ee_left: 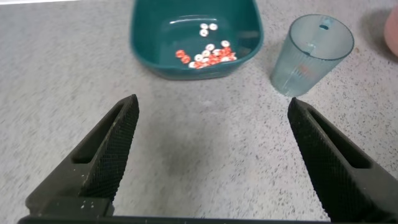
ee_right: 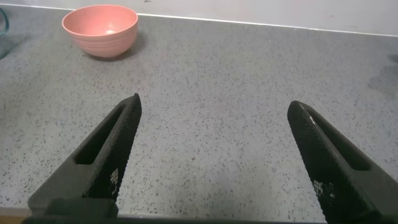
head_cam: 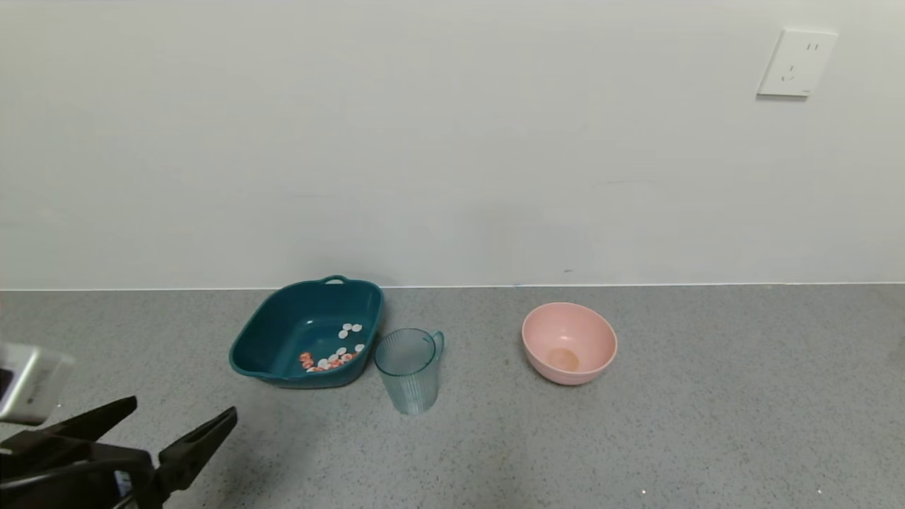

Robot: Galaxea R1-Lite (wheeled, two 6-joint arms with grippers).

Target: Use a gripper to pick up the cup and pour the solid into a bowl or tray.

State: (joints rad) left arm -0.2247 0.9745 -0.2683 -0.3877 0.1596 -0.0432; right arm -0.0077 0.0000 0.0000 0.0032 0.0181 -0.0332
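Note:
The translucent blue-green ribbed cup (head_cam: 409, 370) stands upright and empty on the grey counter, just right of the dark teal tub (head_cam: 283, 332). It also shows in the left wrist view (ee_left: 312, 55). The white and orange-red round pieces (head_cam: 332, 353) lie inside the tub, also seen in the left wrist view (ee_left: 207, 54) within the tub (ee_left: 149, 43). My left gripper (head_cam: 180, 420) is open and empty at the near left, high over the counter, well short of the cup; in its own view (ee_left: 211, 109) nothing is between the fingers. My right gripper (ee_right: 213, 106) is open and empty over bare counter, out of the head view.
A round pink bowl (head_cam: 569, 342) stands to the right of the cup, also in the right wrist view (ee_right: 100, 28). A white wall backs the counter, with a socket (head_cam: 797, 62) at upper right.

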